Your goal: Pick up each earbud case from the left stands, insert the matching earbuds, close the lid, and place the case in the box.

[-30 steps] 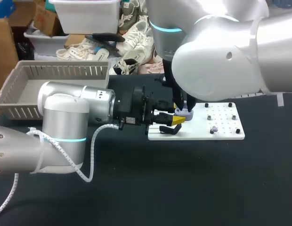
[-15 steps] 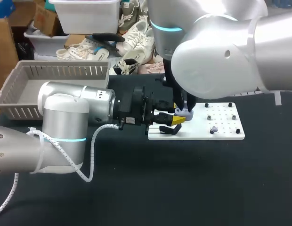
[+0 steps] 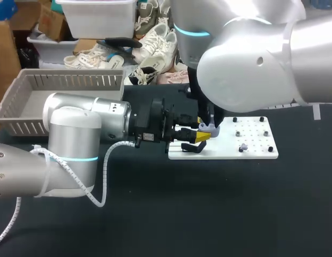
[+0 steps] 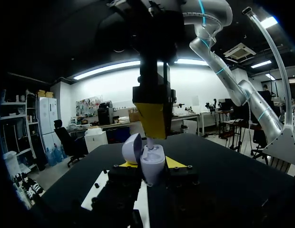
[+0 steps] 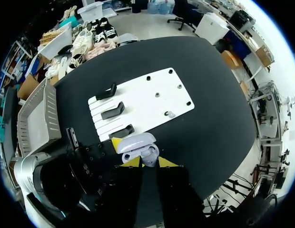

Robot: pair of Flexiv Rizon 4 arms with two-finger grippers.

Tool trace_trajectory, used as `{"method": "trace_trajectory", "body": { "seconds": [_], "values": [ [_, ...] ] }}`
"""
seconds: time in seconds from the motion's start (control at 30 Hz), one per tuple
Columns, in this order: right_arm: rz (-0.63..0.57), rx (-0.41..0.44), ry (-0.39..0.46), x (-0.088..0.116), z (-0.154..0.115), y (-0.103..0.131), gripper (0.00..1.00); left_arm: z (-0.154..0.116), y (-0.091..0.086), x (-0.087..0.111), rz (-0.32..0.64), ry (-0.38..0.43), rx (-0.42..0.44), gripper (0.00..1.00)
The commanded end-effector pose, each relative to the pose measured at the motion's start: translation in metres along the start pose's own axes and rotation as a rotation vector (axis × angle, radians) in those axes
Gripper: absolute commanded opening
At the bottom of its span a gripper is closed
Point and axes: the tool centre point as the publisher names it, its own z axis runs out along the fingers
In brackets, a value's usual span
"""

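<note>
Head view: the left arm lay low across the black tabletop [image 3: 182, 214], its left claw [image 3: 202, 136] clamped on a lavender earbud case [image 3: 210, 128] at the near-left edge of a white board [image 3: 251, 152]. The right arm came down from above, with the right claw [image 3: 208, 123] directly over the case. A grey slatted basket [image 3: 27, 85] stood at the far left of the tabletop, well apart from the board.

Left wrist view: the case sat upright between the two yellow tips of the left claw, gripped from both sides, with its lid [image 4: 132, 148] swung open to one side. The right claw hung straight above it, fingers narrow, pinching a small pale earbud [image 4: 150, 142] whose lower end reached the open mouth of the case.

Right wrist view: the yellow tips of the right claw stood close together just above the open case, which lay ahead of them. Beyond the case, three black stands [image 5: 113, 110] stood in a row along one end of the board, and a second earbud [image 5: 170, 114] rested on the board near its other end. The basket lay beside the left arm.
</note>
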Motion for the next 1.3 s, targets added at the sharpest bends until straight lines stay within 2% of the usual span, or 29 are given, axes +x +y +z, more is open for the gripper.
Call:
{"method": "trace_trajectory", "body": {
  "seconds": [0.03,0.87,0.97,1.13,1.3],
  "values": [
    [0.002,0.003,0.002,0.0,0.002,0.0,0.0,0.0,-0.001,0.0,0.002,-0.002,-0.004,0.0],
    [0.008,0.016,0.018,-0.001,0.011,0.001,0.0,0.0,-0.001,0.0,0.002,-0.002,-0.004,0.0],
    [0.009,0.015,0.017,-0.001,0.011,0.001,0.27,0.0,-0.001,0.0,0.002,-0.002,-0.004,0.0],
    [0.01,0.005,0.014,0.0,0.007,0.0,0.39,0.0,-0.001,0.0,0.002,-0.002,-0.004,0.0],
    [0.016,-0.024,-0.023,0.004,-0.007,-0.004,0.4,0.0,-0.001,0.0,0.002,-0.002,-0.004,0.0]
  ]
}}
